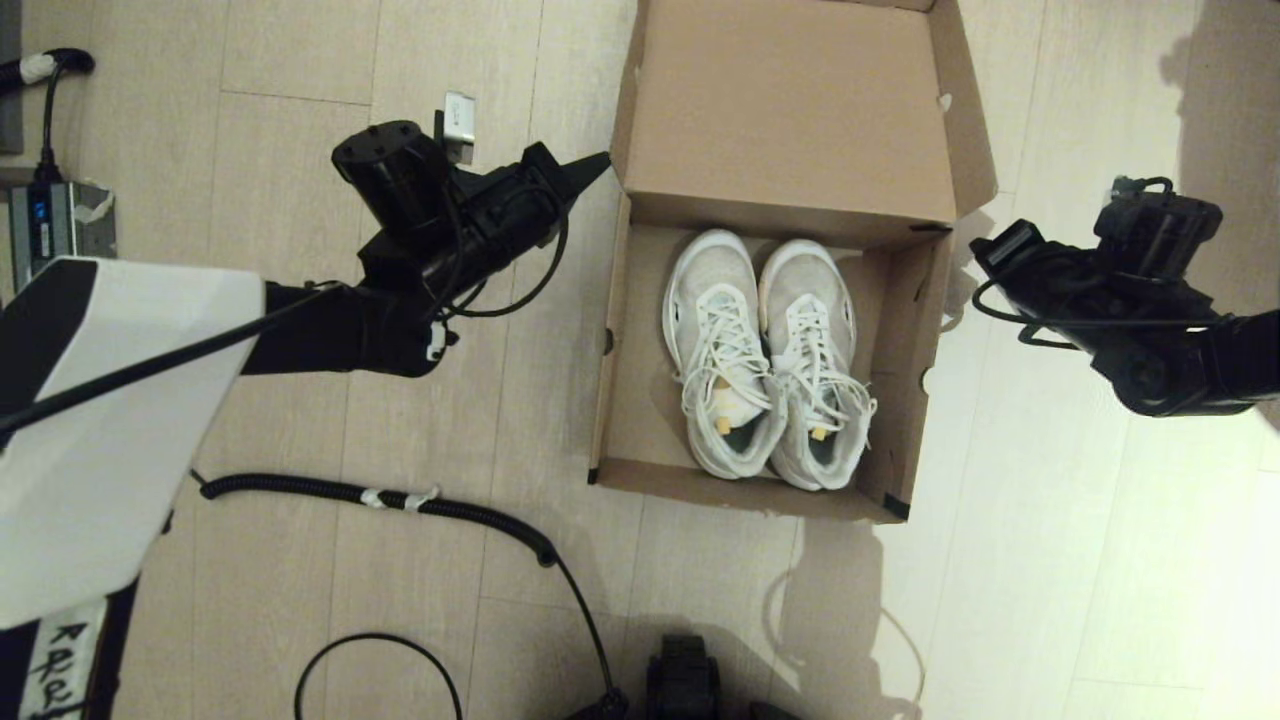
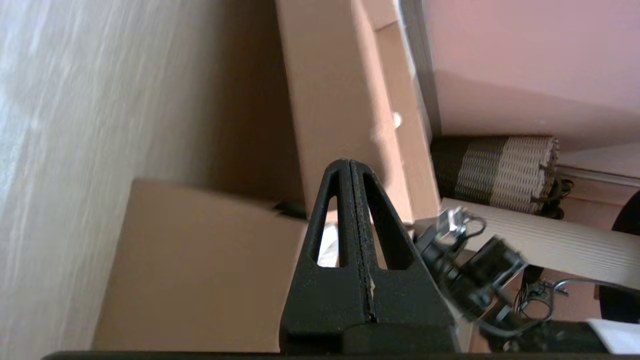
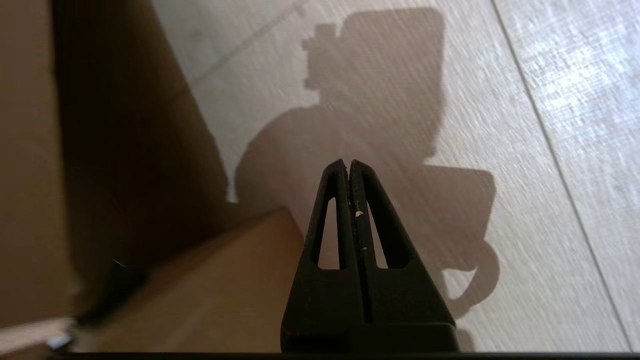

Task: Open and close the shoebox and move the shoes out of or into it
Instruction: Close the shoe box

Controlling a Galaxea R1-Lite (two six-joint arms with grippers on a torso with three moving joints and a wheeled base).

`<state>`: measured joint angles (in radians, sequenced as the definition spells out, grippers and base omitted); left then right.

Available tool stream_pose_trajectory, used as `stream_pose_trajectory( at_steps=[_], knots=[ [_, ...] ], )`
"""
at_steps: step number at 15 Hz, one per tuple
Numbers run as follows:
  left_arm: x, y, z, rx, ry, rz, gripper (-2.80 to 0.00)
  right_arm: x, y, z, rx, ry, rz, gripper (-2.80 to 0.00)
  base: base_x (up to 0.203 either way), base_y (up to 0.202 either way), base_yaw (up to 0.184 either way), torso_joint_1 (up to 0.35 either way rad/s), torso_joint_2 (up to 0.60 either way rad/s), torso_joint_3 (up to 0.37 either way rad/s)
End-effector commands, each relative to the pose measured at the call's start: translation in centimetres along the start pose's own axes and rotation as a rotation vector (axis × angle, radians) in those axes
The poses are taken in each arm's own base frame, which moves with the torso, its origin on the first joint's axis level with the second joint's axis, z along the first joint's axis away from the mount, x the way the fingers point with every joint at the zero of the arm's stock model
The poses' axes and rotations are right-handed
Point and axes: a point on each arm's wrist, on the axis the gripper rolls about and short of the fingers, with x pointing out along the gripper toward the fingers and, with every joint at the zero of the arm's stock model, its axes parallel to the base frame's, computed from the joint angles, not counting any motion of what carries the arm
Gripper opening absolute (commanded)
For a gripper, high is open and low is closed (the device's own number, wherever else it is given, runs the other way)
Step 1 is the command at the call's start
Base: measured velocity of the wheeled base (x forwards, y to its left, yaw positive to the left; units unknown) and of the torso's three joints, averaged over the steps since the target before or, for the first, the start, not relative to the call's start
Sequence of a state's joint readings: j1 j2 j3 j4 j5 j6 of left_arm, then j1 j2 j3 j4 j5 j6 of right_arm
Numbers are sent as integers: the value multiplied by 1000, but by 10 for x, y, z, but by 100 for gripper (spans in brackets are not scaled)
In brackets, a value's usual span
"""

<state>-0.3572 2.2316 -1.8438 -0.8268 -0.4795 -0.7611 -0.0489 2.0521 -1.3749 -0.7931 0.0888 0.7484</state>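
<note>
The brown shoebox (image 1: 905, 330) stands open on the floor, its lid (image 1: 790, 110) tipped back at the far side. Inside it, two white lace-up shoes (image 1: 715, 330) (image 1: 815, 340) lie side by side with toes pointing away from me. My left gripper (image 1: 598, 162) is shut on nothing, its tip beside the lid's left edge, just outside the box. In the left wrist view the gripper (image 2: 350, 162) points across the box wall (image 2: 200, 270) towards the lid (image 2: 330, 100). My right gripper (image 1: 982, 248) (image 3: 348, 162) is shut and empty beside the box's right far corner (image 3: 215, 290).
A coiled black cable (image 1: 400, 497) and a thinner loop (image 1: 380, 650) lie on the wood floor near me. A grey device (image 1: 55, 225) sits at the far left, with a small white object (image 1: 458, 115) behind my left arm. A rolled mat (image 2: 495, 170) lies beyond the box.
</note>
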Motion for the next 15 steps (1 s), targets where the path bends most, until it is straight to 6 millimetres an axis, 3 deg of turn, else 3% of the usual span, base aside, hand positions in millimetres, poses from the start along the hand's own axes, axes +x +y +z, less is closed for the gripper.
stream_pose_trajectory(
  at_steps=[1,5,15],
  knots=[
    [1,7,-8,-12,17,1,-280,3,7,7,9,-16,24,-280,0,0,0,0,0,0],
    [7,16,-13,-8,15,-6,-280,16,11,12,106,1,54,-280,0,0,0,0,0,0],
    [13,26,-31,-23,101,-75,-280,4,23,14,282,123,162,-280,0,0,0,0,0,0]
  ],
)
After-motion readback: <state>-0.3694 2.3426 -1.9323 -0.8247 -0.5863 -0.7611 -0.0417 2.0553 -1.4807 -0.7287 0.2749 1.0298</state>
